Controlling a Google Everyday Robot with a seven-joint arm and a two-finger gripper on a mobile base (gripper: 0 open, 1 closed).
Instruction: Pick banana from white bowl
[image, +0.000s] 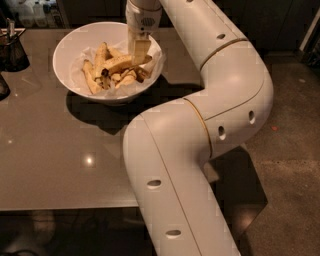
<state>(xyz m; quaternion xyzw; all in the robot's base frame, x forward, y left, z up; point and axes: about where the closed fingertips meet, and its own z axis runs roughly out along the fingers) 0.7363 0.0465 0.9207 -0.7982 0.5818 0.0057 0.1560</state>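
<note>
The white bowl (65, 50) stands at the back of the grey table, lined with crinkled white paper. Inside it lie several bananas and pieces. The banana (119, 64) is the long pale yellow one lying across the middle, with its dark end pointing left. My gripper (140, 56) reaches straight down into the right side of the bowl. Its fingers are closing on the banana's right end. The banana rests low in the bowl among the shorter brown-spotted pieces (93, 79).
A dark container (12, 50) with utensils stands at the table's back left edge. My white arm (220, 100) bends over the table's right side and hides its right edge. The floor (290, 150) lies to the right.
</note>
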